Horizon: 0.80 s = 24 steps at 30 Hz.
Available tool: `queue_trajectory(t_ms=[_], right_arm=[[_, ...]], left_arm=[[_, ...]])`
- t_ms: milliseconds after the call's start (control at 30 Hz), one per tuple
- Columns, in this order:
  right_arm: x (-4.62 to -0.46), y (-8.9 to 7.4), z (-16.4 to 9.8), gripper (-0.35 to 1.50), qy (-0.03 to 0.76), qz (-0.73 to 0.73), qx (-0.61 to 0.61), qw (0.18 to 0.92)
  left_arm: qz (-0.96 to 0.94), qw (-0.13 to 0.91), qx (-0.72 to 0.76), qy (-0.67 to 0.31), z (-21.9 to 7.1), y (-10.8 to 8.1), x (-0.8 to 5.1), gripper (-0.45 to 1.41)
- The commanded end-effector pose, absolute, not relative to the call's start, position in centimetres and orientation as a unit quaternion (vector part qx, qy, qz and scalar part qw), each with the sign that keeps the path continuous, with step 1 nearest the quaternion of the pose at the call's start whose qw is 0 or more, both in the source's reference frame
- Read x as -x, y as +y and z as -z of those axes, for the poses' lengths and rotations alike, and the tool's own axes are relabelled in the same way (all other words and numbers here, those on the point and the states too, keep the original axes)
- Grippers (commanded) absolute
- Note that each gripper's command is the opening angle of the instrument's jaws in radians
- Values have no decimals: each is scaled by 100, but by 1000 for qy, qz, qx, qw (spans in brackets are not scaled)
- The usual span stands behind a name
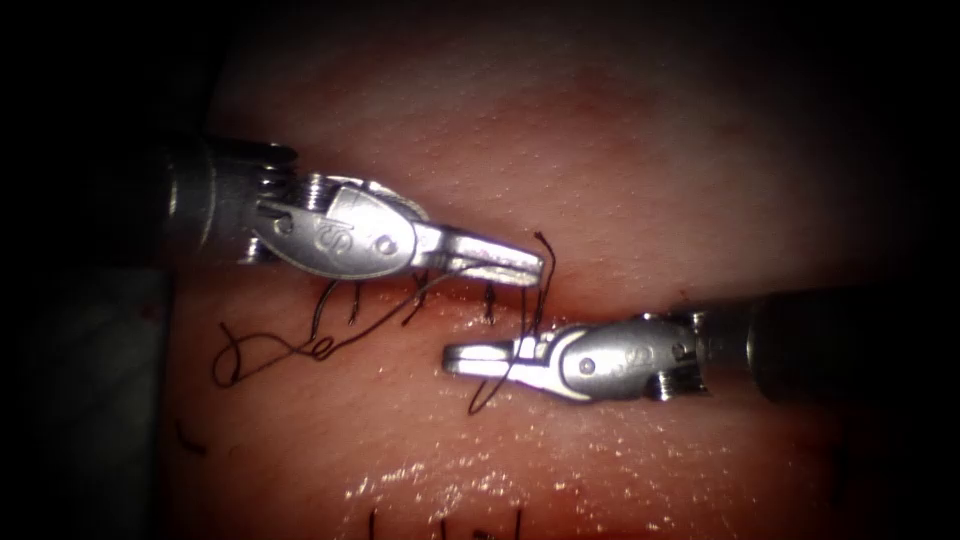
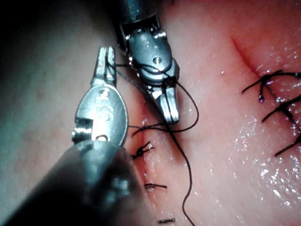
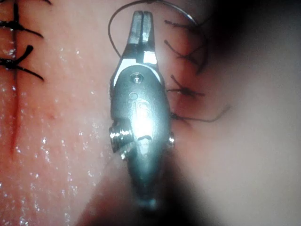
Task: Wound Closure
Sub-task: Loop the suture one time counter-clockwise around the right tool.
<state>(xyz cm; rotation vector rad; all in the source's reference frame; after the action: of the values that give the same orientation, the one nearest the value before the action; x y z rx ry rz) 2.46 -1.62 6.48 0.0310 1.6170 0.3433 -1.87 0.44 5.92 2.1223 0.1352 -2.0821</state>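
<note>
The cut (image 1: 455,292) runs across the tissue (image 1: 620,150), crossed by several dark stitches (image 1: 489,303). My left tool (image 1: 528,266) lies over the cut, jaws shut on the thread (image 1: 541,250) at their tips. The thread drops from there and wraps over my right tool (image 1: 462,358) near its jaw hinge; a free end (image 1: 478,405) trails below. The right tool's jaws are shut with nothing between them. In the left wrist view the thread (image 2: 188,155) loops round the right tool (image 2: 171,112) beside the left tool (image 2: 104,59). A thin grey arc (image 3: 181,10) past the right tool (image 3: 141,22) may be the needle.
Slack thread (image 1: 245,352) lies curled on the tissue at the cut's left end. Another closed row of stitches (image 2: 277,99) sits nearer, with cut thread ends (image 1: 445,525) at the near edge. Wet glints (image 1: 420,480) cover the near tissue.
</note>
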Motion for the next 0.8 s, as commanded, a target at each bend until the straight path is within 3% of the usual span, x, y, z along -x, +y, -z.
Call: queue_trajectory(t_ms=[33, 533, 600, 633, 700, 767, 800], right_arm=[[-247, -165, -649, -35, 729, -163, -15, 665], [-239, -157, -620, -35, 737, -227, -18, 637], [-238, -156, -620, -15, 735, -234, -17, 636], [-237, -155, -621, 10, 733, -242, -14, 636], [-237, -154, -624, 29, 731, -249, -10, 635], [-237, -153, -628, 66, 727, -260, -2, 635], [-240, -153, -632, 74, 728, -276, -19, 627]], left_arm=[[697, 80, -711, 40, -608, 47, 192, -45], [714, 54, -698, 21, -695, 36, 186, -45], [716, 51, -696, 21, -704, 31, 184, -45], [718, 50, -694, 21, -713, 24, 183, -45], [718, 47, -694, 21, -720, 19, 182, -45], [719, 44, -693, 21, -726, 13, 181, -45], [718, 41, -694, 19, -730, 10, 180, -45]])
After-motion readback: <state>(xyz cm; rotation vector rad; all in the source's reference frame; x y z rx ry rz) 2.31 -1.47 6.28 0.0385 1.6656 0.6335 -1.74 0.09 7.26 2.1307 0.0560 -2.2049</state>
